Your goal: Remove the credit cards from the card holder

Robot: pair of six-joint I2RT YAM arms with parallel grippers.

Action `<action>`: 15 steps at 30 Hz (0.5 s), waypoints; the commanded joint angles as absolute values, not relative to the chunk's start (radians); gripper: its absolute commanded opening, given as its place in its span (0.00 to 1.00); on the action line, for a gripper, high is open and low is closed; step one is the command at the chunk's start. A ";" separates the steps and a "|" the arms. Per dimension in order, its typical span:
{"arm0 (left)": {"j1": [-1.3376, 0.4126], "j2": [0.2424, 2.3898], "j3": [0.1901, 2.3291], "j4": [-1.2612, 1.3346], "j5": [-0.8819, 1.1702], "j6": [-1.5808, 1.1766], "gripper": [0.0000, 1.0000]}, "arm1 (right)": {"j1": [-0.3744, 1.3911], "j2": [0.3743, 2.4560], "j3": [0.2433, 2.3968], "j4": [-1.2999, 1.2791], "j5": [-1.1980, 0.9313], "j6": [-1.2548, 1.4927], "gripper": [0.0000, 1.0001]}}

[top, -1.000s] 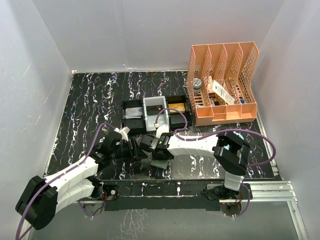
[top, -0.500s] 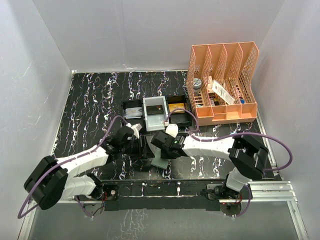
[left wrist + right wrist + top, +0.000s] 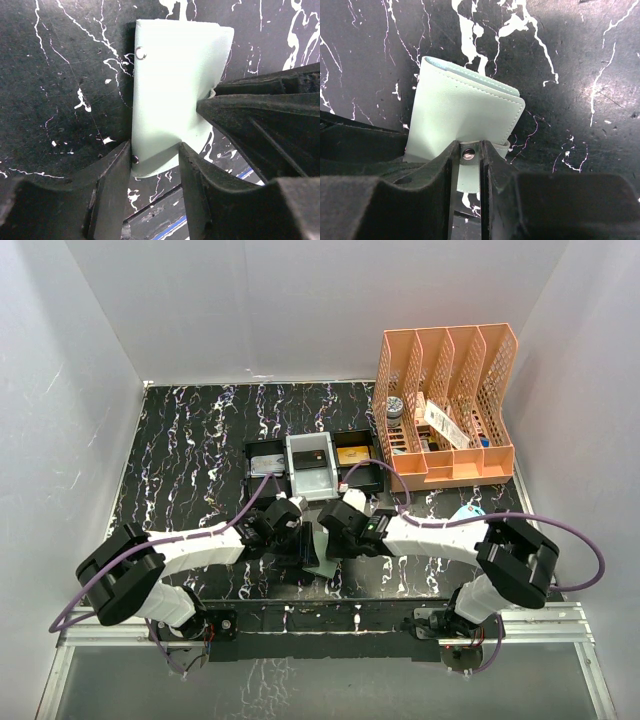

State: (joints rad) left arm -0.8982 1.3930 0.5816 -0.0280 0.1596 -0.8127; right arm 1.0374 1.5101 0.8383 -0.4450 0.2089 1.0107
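The card holder (image 3: pixel 170 85) lies folded on the worktop (image 3: pixel 200 440), near the middle of its near edge, with both arms meeting over it. No credit cards show; whatever it carries is hidden inside the fold.

The left end effector (image 3: pixel 155 147) straddles one end of the holder, its fingers part open, not clamping the holder in place. The right end effector (image 3: pixel 470 147) comes in from the opposite side. Its fingers are drawn nearly together on the small side tab (image 3: pixel 468 177), and the snap stud (image 3: pixel 468 154) shows in the narrow gap between them. The soft cover is slightly buckled where the right fingers bear on it.

By my reading, the step in hand is opening: one arm straddles the holder while the other works the snap closure. None of the cards is out yet, so the task is at an early stage.

The next move probably calls for the right arm to peel the tab off its stud and swing the cover back while the left steadies the holder. Since the material is limp, a pull that is too strong may drag or crumple the whole holder instead of releasing the snap.
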 commanded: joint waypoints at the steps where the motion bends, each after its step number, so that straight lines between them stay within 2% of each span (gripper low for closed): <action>1: -0.912 1.424 0.552 -0.129 0.026 -0.830 0.40 | 1.024 1.462 0.792 -0.404 0.139 0.981 0.10; 9: -0.911 1.403 0.525 -0.121 0.009 -0.851 0.35 | 1.022 1.436 0.794 -0.500 0.165 0.972 0.14; 15: -0.911 1.380 0.523 -0.124 0.000 -0.853 0.36 | 1.022 1.383 0.794 -0.532 0.169 0.983 0.22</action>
State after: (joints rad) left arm -0.9081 1.3762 0.5659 -0.0303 0.0963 -0.8696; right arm 1.0218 1.4418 0.8013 -0.4866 0.1570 0.9836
